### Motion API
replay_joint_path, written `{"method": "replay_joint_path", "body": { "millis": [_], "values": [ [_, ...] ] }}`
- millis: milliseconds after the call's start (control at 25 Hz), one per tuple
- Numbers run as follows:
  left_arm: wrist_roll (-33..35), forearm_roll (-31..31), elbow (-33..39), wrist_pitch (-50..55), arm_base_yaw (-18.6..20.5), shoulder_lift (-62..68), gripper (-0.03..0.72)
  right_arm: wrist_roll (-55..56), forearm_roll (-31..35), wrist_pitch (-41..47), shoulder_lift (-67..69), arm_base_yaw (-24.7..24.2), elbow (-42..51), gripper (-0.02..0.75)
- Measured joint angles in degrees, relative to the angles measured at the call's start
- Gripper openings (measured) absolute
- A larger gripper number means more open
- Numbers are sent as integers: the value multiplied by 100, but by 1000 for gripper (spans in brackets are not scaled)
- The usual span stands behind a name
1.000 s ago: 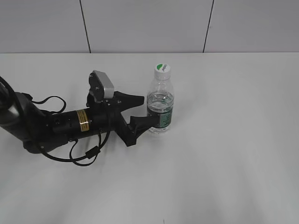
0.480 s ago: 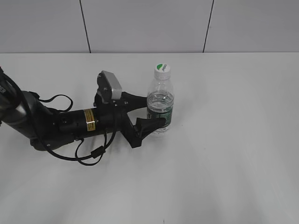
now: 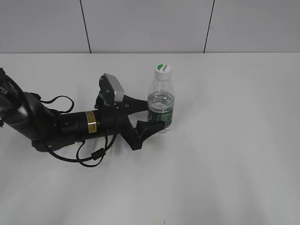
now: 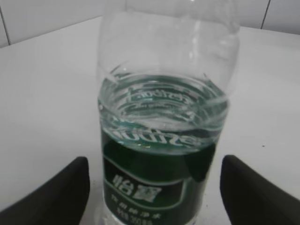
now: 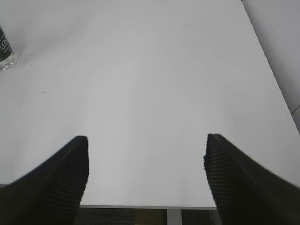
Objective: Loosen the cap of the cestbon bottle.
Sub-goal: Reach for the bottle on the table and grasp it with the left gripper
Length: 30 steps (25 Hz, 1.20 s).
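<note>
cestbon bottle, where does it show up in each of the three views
Exterior view: cestbon bottle stands upright just right of centre, between the left claw's fingers.
Left wrist view: it fills the centre, label low, cap out of frame.
Right wrist view: only its base shows at the far left edge.
Shared landmark: the white table.

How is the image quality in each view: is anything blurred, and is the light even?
Exterior view: sharp, soft even light. Left wrist view: small clear plastic water bottle is soft, its dark green label band's large print still legible. Right wrist view: black tool fingers slightly blurred, white table evenly lit.
</note>
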Motion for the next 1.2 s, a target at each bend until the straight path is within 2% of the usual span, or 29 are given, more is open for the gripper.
{"method": "replay_joint_path", "body": {
  "millis": [360, 600, 1080, 1200],
  "values": [
    [-164, 162, -597, -223, -40, 390, 522, 0, 0, 0, 0, 0, 0, 585],
    [-219, 155, -867, -158, -269, 579, 522, 0, 0, 0, 0, 0, 0, 585],
    [-233, -91, -935, -105, -297, 579, 518, 0, 0, 0, 0, 0, 0, 585],
    [-239, -132, -935, -116, -297, 579, 488, 0, 0, 0, 0, 0, 0, 585]
  ]
}}
